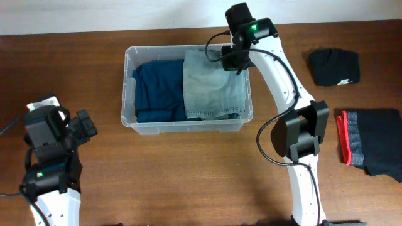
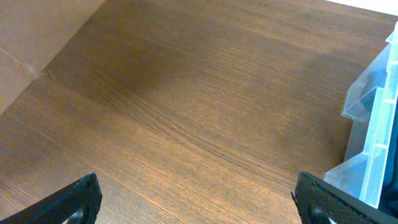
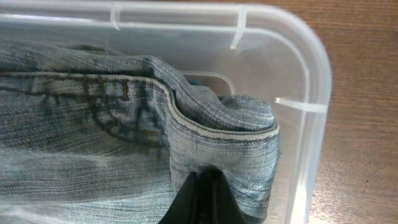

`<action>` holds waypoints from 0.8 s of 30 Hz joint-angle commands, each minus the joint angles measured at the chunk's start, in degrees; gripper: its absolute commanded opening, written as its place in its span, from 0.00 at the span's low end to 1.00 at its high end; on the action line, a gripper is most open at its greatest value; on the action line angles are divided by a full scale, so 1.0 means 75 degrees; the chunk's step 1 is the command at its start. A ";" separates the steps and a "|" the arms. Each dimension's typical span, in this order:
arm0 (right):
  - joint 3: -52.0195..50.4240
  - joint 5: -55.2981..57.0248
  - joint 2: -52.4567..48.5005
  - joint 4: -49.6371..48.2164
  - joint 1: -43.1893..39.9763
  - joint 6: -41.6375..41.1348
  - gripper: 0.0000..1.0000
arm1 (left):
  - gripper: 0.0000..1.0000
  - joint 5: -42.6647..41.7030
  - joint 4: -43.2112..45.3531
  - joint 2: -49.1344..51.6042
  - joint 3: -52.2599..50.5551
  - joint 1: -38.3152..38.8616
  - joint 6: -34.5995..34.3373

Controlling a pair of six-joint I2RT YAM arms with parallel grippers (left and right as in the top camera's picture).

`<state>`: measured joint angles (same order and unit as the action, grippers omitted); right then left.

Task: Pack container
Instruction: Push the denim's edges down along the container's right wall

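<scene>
The clear plastic container [image 1: 128, 88] stands at the table's middle back. In it lie a folded dark blue garment [image 1: 157, 88] on the left and folded light blue jeans [image 1: 210, 88] on the right. My right gripper [image 1: 229, 63] is over the container's back right corner, shut on a fold of the jeans [image 3: 124, 137]; its fingers [image 3: 205, 193] pinch the denim next to the container wall [image 3: 311, 124]. My left gripper [image 2: 199, 202] is open and empty over bare wood at the table's front left, with the container's edge [image 2: 373, 155] to its right.
A folded black garment [image 1: 334, 66] lies at the back right. A dark folded garment with a red edge [image 1: 370, 144] lies at the right side. A pale surface [image 2: 31, 43] borders the table at the back.
</scene>
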<state>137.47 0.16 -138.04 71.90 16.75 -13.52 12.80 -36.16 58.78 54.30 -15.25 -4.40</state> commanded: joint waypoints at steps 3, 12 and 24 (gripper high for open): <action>-0.0198 -0.0038 -0.0460 0.0458 0.0012 -0.0026 0.04 | 1.00 -0.0052 0.0015 0.0006 -0.0020 -0.0041 -0.0099; 0.0329 0.0064 0.0600 0.1241 0.0015 0.0003 0.04 | 0.99 -0.0052 0.0015 0.0006 -0.0020 -0.0041 -0.0099; 0.0428 -0.0367 0.1084 0.3150 0.0079 0.0003 0.04 | 0.99 -0.0052 0.0015 0.0006 -0.0020 -0.0041 -0.0099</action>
<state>139.72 -1.15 -131.17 94.08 16.91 -13.47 12.80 -36.16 58.78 54.30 -15.25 -4.40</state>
